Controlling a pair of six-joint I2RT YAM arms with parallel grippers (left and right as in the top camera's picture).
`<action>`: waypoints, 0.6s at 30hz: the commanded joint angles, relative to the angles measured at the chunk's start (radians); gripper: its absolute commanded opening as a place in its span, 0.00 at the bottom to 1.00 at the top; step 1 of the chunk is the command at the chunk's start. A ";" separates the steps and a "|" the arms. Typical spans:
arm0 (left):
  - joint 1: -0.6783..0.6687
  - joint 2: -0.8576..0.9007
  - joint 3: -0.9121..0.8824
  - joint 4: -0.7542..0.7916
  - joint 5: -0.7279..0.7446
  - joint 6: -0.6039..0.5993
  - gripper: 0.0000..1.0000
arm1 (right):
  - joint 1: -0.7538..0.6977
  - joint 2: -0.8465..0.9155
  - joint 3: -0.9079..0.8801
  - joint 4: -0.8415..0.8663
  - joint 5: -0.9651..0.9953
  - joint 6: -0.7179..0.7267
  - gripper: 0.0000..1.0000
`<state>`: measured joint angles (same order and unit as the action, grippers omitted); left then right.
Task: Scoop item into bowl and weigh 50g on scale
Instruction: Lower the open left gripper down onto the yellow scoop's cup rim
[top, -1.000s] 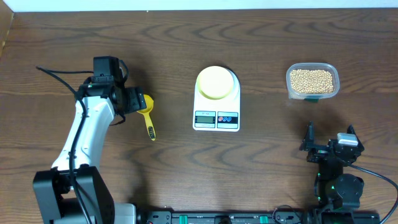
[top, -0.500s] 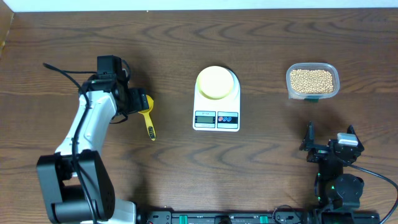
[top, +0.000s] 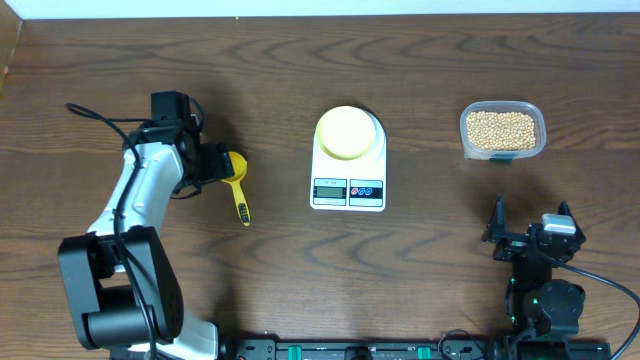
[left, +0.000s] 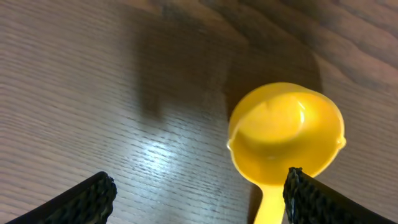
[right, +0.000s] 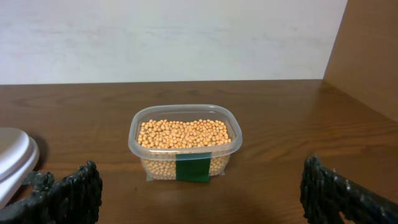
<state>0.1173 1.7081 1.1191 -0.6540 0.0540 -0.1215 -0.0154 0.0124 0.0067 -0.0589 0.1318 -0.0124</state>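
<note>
The left fingers (left: 87, 199) hardly moved; they stay spread over the yellow scoop (left: 286, 134), not pinching it. No beans (right: 183, 134) scooped yet. The right fingers (right: 68, 193) are spread too.

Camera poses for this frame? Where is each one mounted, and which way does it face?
Overhead: fixed above the table, looking straight down; left arm, right arm, scale, bowl, scoop and beans show.
Left wrist: on the left arm, aimed down at the scoop's cup; open left gripper, fingertips in the bottom corners.
Right wrist: low, facing level toward the beans and back wall; open right gripper, fingertips in the bottom corners.
Shared: overhead and left wrist, the scoop; overhead and right wrist, the beans.
</note>
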 joint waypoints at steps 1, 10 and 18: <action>0.007 0.011 0.030 0.005 0.006 0.020 0.88 | 0.008 -0.006 -0.001 -0.002 0.016 -0.007 0.99; 0.007 0.011 0.030 0.032 0.006 0.039 0.88 | 0.008 -0.006 -0.001 -0.002 0.016 -0.007 0.99; 0.006 0.012 0.030 0.047 0.005 0.042 0.88 | 0.008 -0.006 -0.001 -0.002 0.016 -0.007 0.99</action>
<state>0.1207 1.7084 1.1191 -0.6151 0.0540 -0.0982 -0.0154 0.0124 0.0067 -0.0589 0.1318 -0.0124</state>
